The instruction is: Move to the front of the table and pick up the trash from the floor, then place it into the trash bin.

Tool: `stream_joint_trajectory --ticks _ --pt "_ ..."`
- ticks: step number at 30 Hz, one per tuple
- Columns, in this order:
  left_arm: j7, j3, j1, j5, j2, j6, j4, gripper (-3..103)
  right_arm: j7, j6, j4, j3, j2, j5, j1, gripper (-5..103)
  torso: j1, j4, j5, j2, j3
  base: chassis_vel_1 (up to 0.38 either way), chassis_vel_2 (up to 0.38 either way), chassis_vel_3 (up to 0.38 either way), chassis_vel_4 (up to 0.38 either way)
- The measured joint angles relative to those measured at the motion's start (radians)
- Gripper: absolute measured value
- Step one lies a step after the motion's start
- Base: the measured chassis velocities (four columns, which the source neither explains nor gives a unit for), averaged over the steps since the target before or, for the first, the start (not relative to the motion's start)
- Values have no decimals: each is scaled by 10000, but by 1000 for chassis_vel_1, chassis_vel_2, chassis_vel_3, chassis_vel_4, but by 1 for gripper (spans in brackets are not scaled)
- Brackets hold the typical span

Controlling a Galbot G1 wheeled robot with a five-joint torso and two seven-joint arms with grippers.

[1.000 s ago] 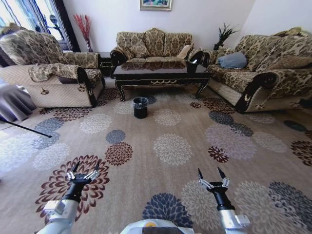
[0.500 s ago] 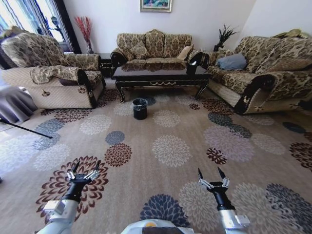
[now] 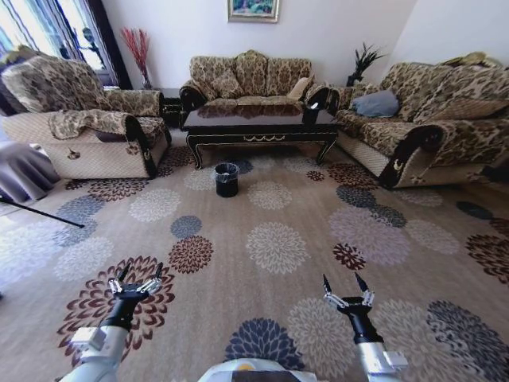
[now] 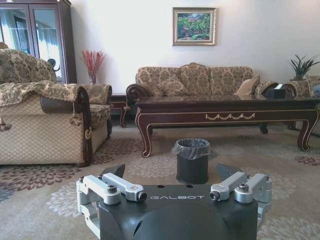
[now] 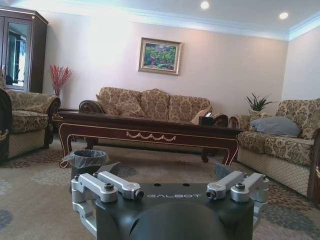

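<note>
The long dark table point(image 3: 258, 127) with gold ornament stands at the far end of the carpet, in front of the back sofa. The black trash bin point(image 3: 227, 179) with its clear liner stands on the floor just before the table's left front leg. The bin point(image 4: 192, 161) and the table point(image 4: 227, 116) also lie ahead in the left wrist view, as do the same bin point(image 5: 86, 162) and table point(image 5: 145, 134) in the right wrist view. The trash is out of view. My left gripper point(image 3: 141, 271) and right gripper point(image 3: 341, 280) are held level, open and empty, well above the carpet, far from the bin.
A patterned armchair point(image 3: 79, 119) flanks the table on the left and a long sofa point(image 3: 429, 119) on the right. A thin black rod point(image 3: 40, 211) slants over the floor at far left. A black tissue box point(image 4: 275, 91) sits on the table. Open flowered carpet point(image 3: 274, 247) lies between me and the bin.
The whole head view has shifted slightly, so the camera has moved with the base. Both arms hold the same pose and both grippers stay open.
</note>
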Motion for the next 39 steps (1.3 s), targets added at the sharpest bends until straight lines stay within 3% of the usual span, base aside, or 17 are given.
stream_joint_trajectory --ticks 39 --pt "-1 -1 0 0 0 0 0 100 0 0 0 -1 0 0 0 100 610 0 -3 1632 1025 4 -5 -4 4"
